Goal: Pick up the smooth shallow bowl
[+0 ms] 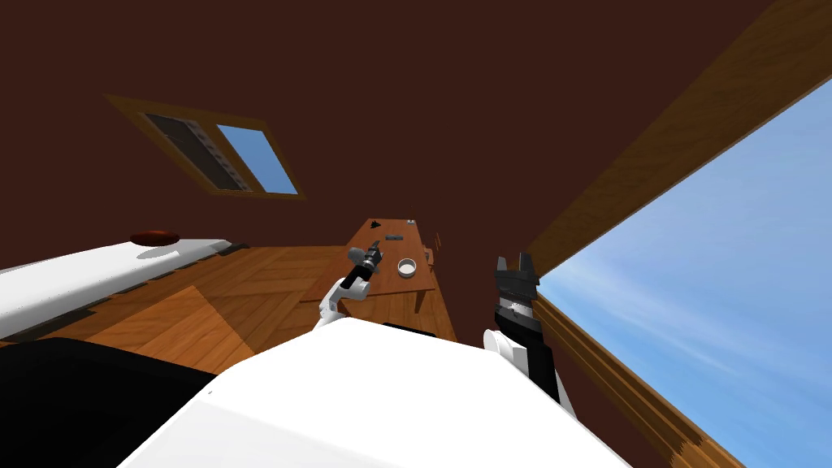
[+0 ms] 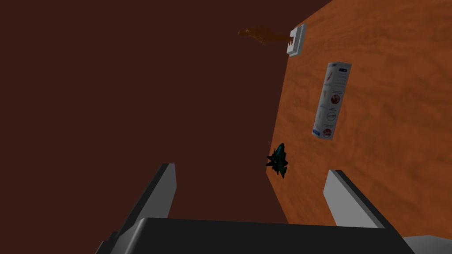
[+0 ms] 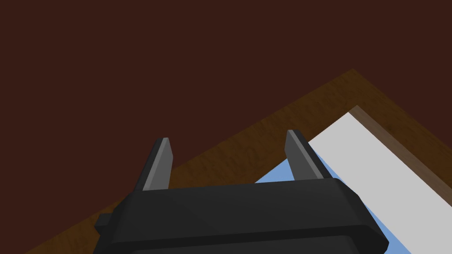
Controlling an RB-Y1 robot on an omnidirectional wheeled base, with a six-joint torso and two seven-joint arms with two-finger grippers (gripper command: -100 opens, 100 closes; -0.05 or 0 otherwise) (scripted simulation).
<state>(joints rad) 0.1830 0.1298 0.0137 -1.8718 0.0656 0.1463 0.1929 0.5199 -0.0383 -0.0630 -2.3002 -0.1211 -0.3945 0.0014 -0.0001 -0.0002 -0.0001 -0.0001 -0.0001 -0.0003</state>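
Note:
A small white shallow bowl [image 1: 406,267] sits on the near part of a narrow wooden table [image 1: 390,280] ahead of me. My left gripper [image 1: 358,254] hangs over the table just left of the bowl, open and empty. In the left wrist view its fingers [image 2: 164,189] stand wide apart over the table's far part [image 2: 388,145]. My right gripper [image 1: 517,263] is raised at the right, near the window frame, well apart from the bowl. Its fingers [image 3: 161,163] are open with nothing between them.
On the table's far part lie a white printed box [image 2: 332,100], a small dark green toy [image 2: 278,160] at the edge and a white block [image 2: 296,40]. A white bed [image 1: 89,276] with a red-brown thing [image 1: 154,237] lies left. A large window [image 1: 715,268] fills the right.

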